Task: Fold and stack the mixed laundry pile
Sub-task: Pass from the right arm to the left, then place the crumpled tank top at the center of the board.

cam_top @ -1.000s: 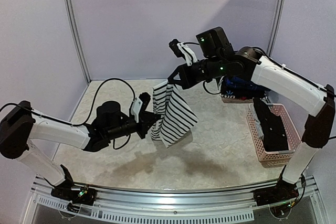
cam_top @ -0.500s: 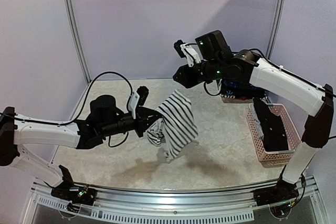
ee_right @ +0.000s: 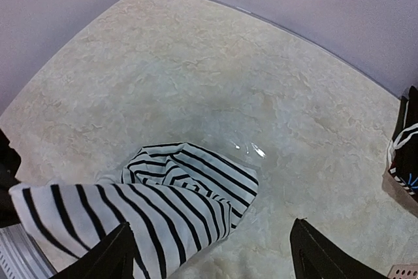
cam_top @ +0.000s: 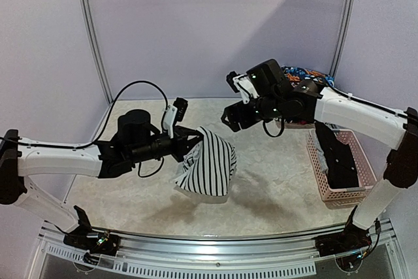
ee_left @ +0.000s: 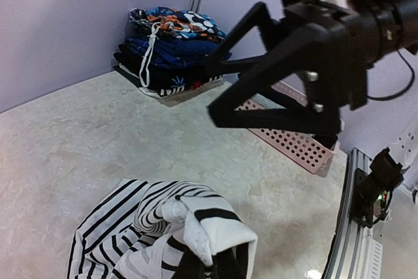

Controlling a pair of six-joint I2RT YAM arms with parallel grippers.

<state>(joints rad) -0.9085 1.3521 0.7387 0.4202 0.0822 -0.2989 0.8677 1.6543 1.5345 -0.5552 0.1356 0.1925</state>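
Note:
A black-and-white striped garment [cam_top: 210, 169] hangs bunched from my left gripper [cam_top: 189, 142], which is shut on its upper edge, and its lower part droops toward the table. In the left wrist view the striped garment [ee_left: 157, 223] folds over the gripper [ee_left: 212, 271] at the bottom edge. My right gripper [cam_top: 230, 117] hovers up and to the right of the cloth, open and holding nothing. From the right wrist, the striped garment [ee_right: 176, 191] lies below, between the spread fingers [ee_right: 104, 259]. A black garment [cam_top: 336, 156] lies in the basket.
A pink lattice basket [cam_top: 326, 184] stands at the right edge of the table. A stack of folded blue clothes [ee_left: 171, 49] sits in the far right corner against the wall. A metal rail [cam_top: 209, 253] runs along the near edge.
My right gripper has opened, let go of the striped garment and drifted right and down. The garment has dropped and now hangs only from the left gripper, which has risen a little.

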